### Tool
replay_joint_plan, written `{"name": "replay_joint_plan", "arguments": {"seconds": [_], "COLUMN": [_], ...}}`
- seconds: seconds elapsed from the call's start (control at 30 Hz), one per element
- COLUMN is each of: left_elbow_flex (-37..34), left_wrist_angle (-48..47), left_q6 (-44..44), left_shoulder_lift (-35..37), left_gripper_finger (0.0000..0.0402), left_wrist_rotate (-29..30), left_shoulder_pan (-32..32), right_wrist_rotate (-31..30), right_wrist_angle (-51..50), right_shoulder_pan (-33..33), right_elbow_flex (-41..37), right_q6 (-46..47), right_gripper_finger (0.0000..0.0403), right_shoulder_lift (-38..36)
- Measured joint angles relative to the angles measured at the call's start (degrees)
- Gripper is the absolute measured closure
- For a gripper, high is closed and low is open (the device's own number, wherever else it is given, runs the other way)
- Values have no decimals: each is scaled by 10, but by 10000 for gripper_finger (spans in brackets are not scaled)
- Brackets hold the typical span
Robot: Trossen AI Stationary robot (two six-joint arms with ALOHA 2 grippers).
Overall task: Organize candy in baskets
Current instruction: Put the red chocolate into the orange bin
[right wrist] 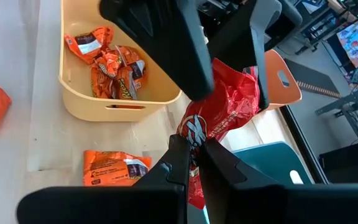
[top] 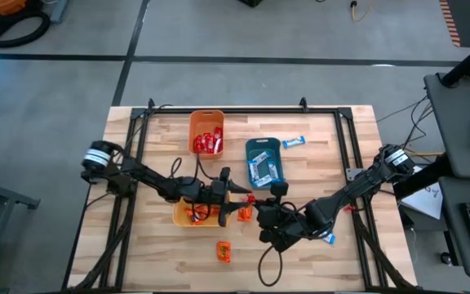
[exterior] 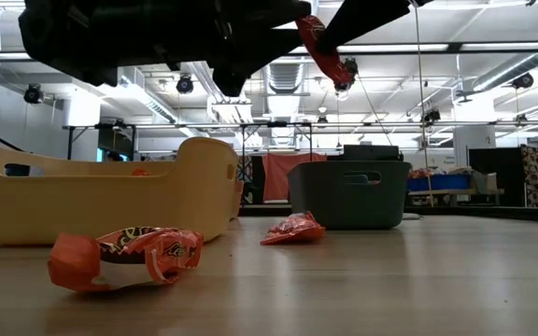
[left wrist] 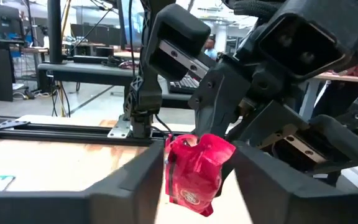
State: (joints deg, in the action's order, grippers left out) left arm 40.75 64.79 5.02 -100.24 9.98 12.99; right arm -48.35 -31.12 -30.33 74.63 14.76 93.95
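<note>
- A shiny red wrapped candy bar [right wrist: 219,118] hangs mid-frame in the high view, above the table between both grippers.
- The right gripper [right wrist: 194,155] pinches its lower end shut.
- The left gripper [left wrist: 197,165] closes on it too.
- A yellow plastic basket [top: 179,217] with orange candies sits just left.

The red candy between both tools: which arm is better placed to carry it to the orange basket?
Probably left: its tool lies nearer the orange basket than the right tool; only the right one pinches the red candy.
</note>
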Motion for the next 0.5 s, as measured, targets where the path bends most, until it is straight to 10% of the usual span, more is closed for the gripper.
{"name": "replay_joint_plan", "arguments": {"seconds": [0.27,0.5], "left_elbow_flex": [12,12], "left_wrist_angle": [-1,-4], "left_q6": [-6,-15], "left_shoulder_lift": [-11,-6], "left_gripper_finger": [384,373], "left_wrist_rotate": [0,0], "left_shoulder_pan": [0,0], "right_wrist_rotate": [3,3], "right_wrist_angle": [-1,2], "right_shoulder_pan": [0,0], "right_elbow_flex": [0,0], "right_q6": [6,26], "right_gripper_finger": [381,331], "right_shoulder_lift": [0,0]}}
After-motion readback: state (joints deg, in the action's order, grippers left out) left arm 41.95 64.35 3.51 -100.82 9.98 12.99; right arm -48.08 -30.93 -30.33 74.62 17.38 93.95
